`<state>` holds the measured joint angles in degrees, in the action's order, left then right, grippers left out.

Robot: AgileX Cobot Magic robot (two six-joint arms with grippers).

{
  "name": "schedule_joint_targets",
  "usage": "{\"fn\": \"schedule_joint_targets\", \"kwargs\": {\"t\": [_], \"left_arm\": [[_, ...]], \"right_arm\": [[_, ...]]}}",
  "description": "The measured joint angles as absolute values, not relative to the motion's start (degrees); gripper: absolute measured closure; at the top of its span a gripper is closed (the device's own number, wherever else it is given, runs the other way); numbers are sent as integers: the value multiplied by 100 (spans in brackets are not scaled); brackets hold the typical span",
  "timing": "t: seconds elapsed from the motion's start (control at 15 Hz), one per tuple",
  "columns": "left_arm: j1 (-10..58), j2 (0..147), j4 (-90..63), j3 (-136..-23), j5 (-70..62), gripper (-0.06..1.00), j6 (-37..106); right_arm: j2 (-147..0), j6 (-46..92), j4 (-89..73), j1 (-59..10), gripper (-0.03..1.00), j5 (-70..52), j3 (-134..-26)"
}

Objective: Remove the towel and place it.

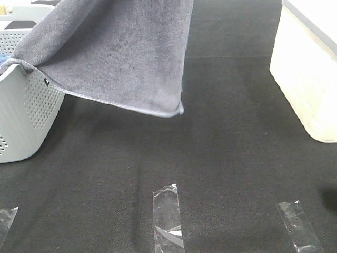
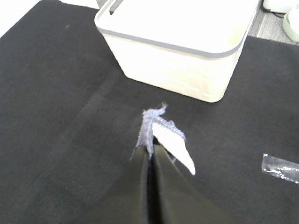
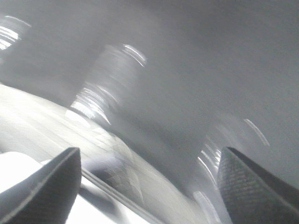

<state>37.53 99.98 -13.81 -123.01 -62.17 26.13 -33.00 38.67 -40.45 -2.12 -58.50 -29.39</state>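
Grey basket (image 1: 26, 105): stands at the far left of the black mat (image 1: 221, 158); a sliver of blue cloth (image 1: 2, 57) shows just inside its rim.

Towel (image 1: 121, 52): the grey-lavender sheet hangs from above the high camera's frame. One side is draped over the basket's rim and the lower hem and corner hang free above the mat. How much of it lies inside the basket cannot be told.

Left gripper (image 2: 150, 151): pinched tight on a frayed corner of the towel, with a white label (image 2: 175, 147) sticking out beside the fingers.

Tape strips (image 1: 168, 216): lie flat on the mat near the front, well apart from the cloth.

Cream bin (image 1: 310, 79): sits at the right edge of the mat, and in the left wrist view it is ahead of the held corner.

Right gripper (image 3: 149, 186): fingers (image 3: 46, 186) spread wide with nothing between them. The view beyond is too blurred to read.

Step in hand: by the look of it, the lift-out, with the towel up by one corner and not yet clear of the basket.

Next move: probably more height or a carry to the right, so the trailing side slips off the rim. The free hand could take a second corner before the cloth is laid down, and the hem should not snag the basket.
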Motion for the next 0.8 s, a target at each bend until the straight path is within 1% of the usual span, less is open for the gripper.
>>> {"fn": "schedule_joint_targets", "kwargs": {"t": [0.07, 0.13, 0.27, 0.47, 0.67, 0.8], "left_arm": [[3753, 9964, -1392, -12301, -6217, 94, 2613], [3753, 9912, -1392, -12301, -6159, 94, 2613], [3753, 9889, -1398, -12301, -6005, 94, 2613], [3753, 9889, -1404, -12301, -5976, 94, 2613], [3753, 9889, -1404, -12301, -5964, 94, 2613], [3753, 9878, -1404, -12301, -5964, 94, 2613]], "right_arm": [[-3541, 4561, -4841, -212, 21, -5529, -2939], [-3936, 5752, -5787, -212, 21, -5265, -2939], [-4555, 7145, -6887, -212, 21, -5191, -2939], [-5712, 8801, -8308, -212, 21, -5202, -2939], [-6950, 10239, -9660, -212, 21, -5632, -2945], [-7804, 10966, -9861, -212, 21, -5896, -3048]]}}
